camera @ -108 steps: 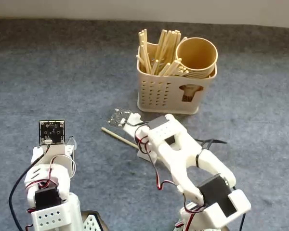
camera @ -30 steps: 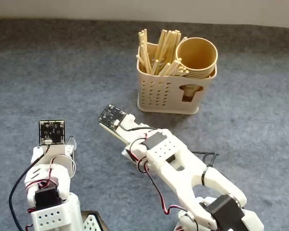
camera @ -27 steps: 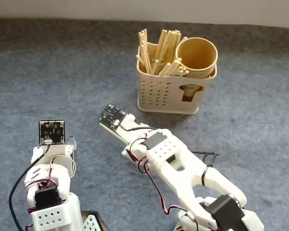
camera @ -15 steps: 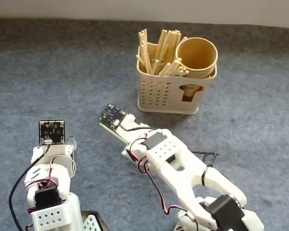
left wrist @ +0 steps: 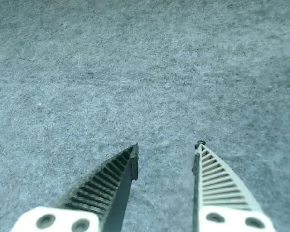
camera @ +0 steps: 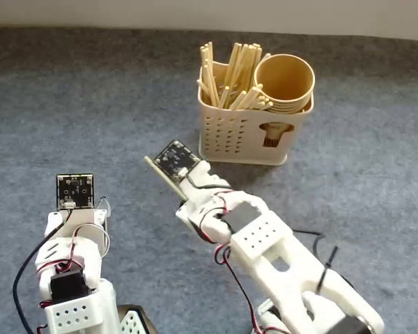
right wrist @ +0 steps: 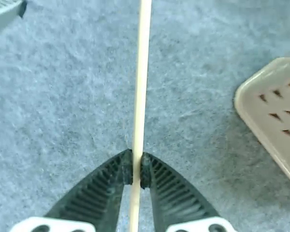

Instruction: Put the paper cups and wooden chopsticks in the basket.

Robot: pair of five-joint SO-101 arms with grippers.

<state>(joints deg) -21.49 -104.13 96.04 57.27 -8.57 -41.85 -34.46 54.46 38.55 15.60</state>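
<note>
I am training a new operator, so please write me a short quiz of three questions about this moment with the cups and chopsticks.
1. True or false: the right gripper is shut on a wooden chopstick.
2. Fill in: the left gripper is ___ above the grey carpet.
3. Where are the paper cups? A: in the right gripper. B: stacked in the basket. C: in the left gripper.
Key: 1 true; 2 open; 3 B.

No readable text, no legible labels
</note>
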